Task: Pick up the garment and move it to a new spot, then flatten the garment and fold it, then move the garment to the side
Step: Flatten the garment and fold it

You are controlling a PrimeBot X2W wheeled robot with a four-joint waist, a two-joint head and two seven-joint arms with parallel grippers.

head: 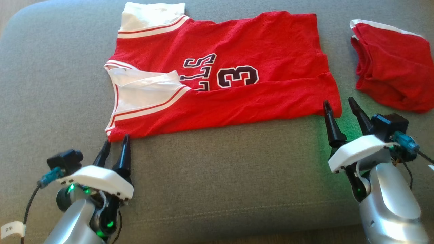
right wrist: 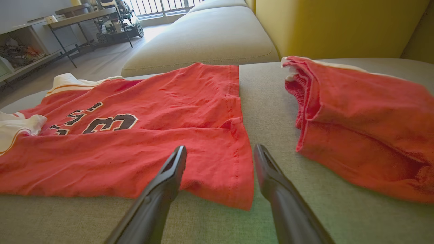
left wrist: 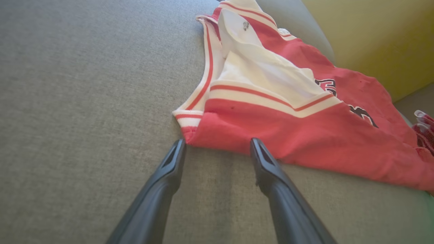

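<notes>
The garment (head: 237, 51) is a red jersey with white, red-striped trim and black lettering, spread on the grey cushion with its near long edge folded over towards the middle. My left gripper (head: 117, 145) stands open just short of the jersey's near left corner (left wrist: 217, 132), with nothing between its fingers. My right gripper (head: 339, 106) is open too, its fingertips at the near right hem corner (right wrist: 234, 183), one finger on each side of it in the right wrist view. Neither holds cloth.
A second red piece of clothing (head: 393, 64) with white trim lies bunched at the right of the cushion (head: 217, 183), close to my right gripper. A yellow backrest (right wrist: 332, 27) rises behind. Another cushion (right wrist: 203, 37), a floor and tables lie beyond.
</notes>
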